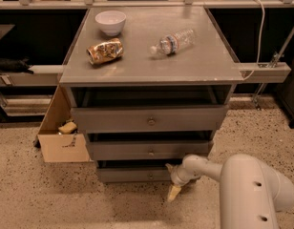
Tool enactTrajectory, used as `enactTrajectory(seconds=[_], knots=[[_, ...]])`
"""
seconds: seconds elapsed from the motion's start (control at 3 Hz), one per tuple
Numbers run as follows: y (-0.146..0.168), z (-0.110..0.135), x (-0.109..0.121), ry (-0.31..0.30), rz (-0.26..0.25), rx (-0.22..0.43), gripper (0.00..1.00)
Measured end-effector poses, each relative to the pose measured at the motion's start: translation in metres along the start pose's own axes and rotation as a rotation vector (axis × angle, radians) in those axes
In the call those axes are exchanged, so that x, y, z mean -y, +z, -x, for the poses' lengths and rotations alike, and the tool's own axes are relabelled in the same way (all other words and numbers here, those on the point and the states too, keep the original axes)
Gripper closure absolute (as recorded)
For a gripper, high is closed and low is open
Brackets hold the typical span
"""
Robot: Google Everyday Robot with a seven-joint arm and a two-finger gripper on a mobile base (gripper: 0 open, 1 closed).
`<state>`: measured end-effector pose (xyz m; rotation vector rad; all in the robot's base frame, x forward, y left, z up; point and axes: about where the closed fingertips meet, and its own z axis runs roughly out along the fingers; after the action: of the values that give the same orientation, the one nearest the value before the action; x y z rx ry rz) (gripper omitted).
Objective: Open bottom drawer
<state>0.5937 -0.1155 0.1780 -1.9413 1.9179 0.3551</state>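
Note:
The bottom drawer is the lowest, narrowest grey front of three stacked drawers, with a small round knob at its centre. It sits close to flush under the middle drawer. My gripper is low at the drawer's right end, just right of the knob. My white arm reaches in from the lower right. One cream finger lies against the drawer front and the other points down at the floor, so the gripper is open and empty.
The grey cabinet top carries a white bowl, a crumpled drink can and a plastic bottle. The top drawer stands slightly out. An open cardboard box stands on the speckled floor at the cabinet's left.

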Motion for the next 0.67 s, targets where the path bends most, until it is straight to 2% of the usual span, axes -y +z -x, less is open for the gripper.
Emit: enactTrajectory(seconds=[0.67], knots=[[0.012,-0.0049,0.0153,0.004,-0.017,-0.016,0.0]])
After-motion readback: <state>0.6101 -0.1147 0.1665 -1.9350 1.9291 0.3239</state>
